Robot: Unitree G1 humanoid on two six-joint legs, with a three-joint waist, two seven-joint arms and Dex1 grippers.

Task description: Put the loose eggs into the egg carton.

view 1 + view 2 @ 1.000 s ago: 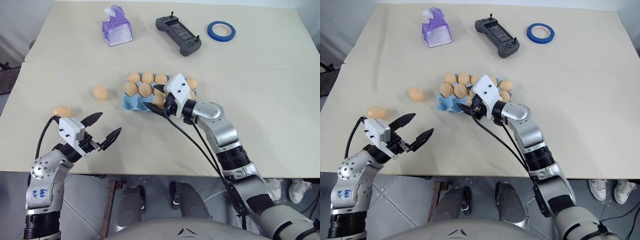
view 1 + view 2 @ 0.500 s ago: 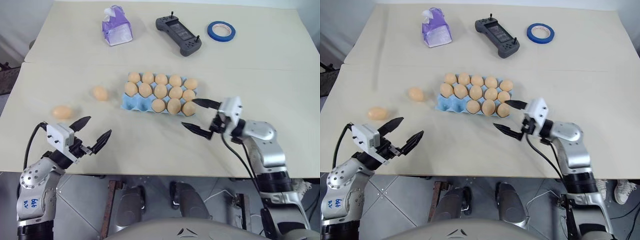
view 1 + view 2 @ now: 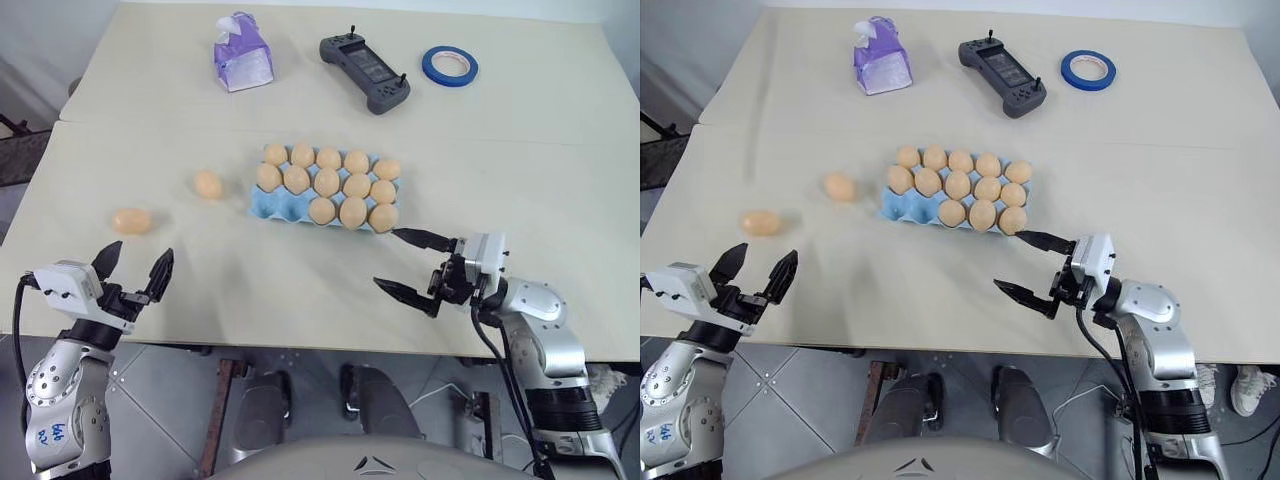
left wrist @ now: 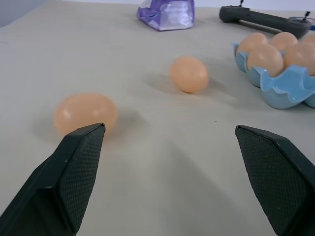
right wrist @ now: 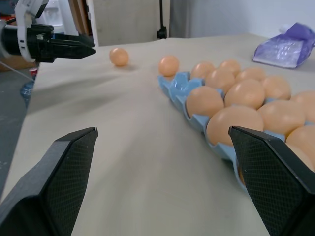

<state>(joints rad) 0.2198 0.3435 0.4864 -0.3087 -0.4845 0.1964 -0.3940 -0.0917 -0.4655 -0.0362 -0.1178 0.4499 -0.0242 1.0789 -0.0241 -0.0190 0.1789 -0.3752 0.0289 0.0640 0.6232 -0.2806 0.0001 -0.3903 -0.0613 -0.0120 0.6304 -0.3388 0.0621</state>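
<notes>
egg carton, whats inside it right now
The egg carton holds thirteen eggs: five in the far row, five in the middle, three in the near row. Two near cups on the left stand empty. The cup bottoms beneath the eggs are covered.

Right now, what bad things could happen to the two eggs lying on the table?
The two loose eggs lie bare on the table; a nudge from the open left claw could roll one toward the near edge. The egg carton has just two empty cups, at its left front, beside seated eggs; a careless drop might knock those.
</notes>
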